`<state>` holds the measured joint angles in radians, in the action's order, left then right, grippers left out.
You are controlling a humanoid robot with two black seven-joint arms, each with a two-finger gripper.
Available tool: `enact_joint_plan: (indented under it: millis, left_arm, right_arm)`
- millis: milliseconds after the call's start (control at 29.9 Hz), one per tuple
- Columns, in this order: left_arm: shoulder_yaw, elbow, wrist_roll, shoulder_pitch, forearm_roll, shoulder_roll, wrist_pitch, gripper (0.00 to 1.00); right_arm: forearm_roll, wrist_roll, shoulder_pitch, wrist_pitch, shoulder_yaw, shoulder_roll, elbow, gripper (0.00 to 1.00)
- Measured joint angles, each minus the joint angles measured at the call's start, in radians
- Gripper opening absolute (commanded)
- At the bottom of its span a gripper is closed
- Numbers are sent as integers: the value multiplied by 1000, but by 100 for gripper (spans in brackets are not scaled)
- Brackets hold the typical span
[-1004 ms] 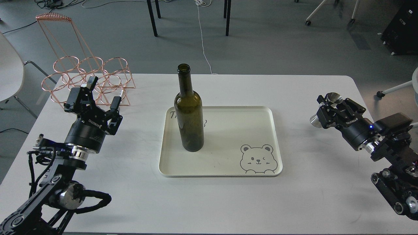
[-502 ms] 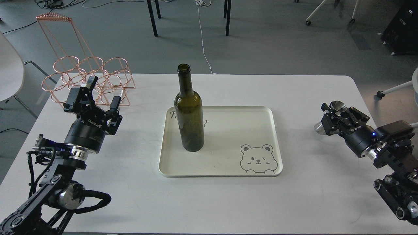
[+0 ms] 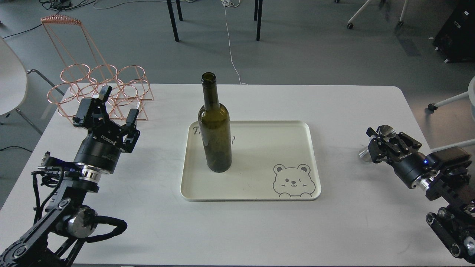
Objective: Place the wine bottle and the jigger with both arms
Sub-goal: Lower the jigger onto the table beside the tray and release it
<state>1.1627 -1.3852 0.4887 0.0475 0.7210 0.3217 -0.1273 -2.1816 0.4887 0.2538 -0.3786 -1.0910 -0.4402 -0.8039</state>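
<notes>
Dark olive glass is dominating the middle of the white table [image 3: 259, 230], where the wine bottle [image 3: 215, 129] is standing upright on the left part of a cream tray [image 3: 267, 148] printed with a winking bear [image 3: 294, 180] in its near right corner. Nothing is touching the bottle; both arms are staying well off to the sides. On the right, the right gripper [image 3: 382, 142] is clamping the steel jigger [image 3: 375, 142] between its black fingers [image 3: 374, 138], holding it tilted, with one shiny cone showing above the fingers and the other poking out below and to the left, close to the tabletop; whether that lower rim is touching the table cannot be told. The jigger is sitting well apart from the tray, out beyond its right edge. On the left, the left gripper [image 3: 117, 107] is pointing up and away with its fingers [image 3: 130, 116] spread apart and gripping nothing, well clear of the bottle. Just behind it, a copper wire rack [image 3: 100, 89] of rings is standing at the table's far left corner. Beyond the table, a white cable [image 3: 230, 40] is trailing across the grey floor between dark furniture legs.
</notes>
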Motion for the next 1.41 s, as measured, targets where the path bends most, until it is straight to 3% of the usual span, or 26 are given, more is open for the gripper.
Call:
enact_joint_plan:
  millis: [201, 402, 502, 603, 703, 1172, 1406]
  left_arm:
    - [0, 0, 0, 0, 0, 0, 0, 98]
    - [0, 0, 0, 0, 0, 1, 0, 98]
    - [0, 0, 0, 0, 0, 1, 0, 98]
    - [0, 0, 0, 0, 0, 1, 0, 98]
    - [1, 0, 0, 0, 0, 1, 0, 98]
    - [-2, 1, 0, 2, 0, -12, 1, 98]
    - [-2, 1, 0, 2, 0, -10, 0, 98]
  right_arm:
    - [0, 0, -4, 0, 0, 3, 2, 39]
    - [0, 0, -10, 1, 0, 3, 2, 54]
    - [0, 0, -16, 1, 0, 3, 2, 65]
    - [0, 0, -19, 1, 1, 3, 1, 84]
    - [0, 0, -24, 1, 2, 3, -7, 94]
    - [0, 0, -172, 13, -21, -112, -138, 96]
    - [3, 0, -304, 52, -53, -196, -376, 96]
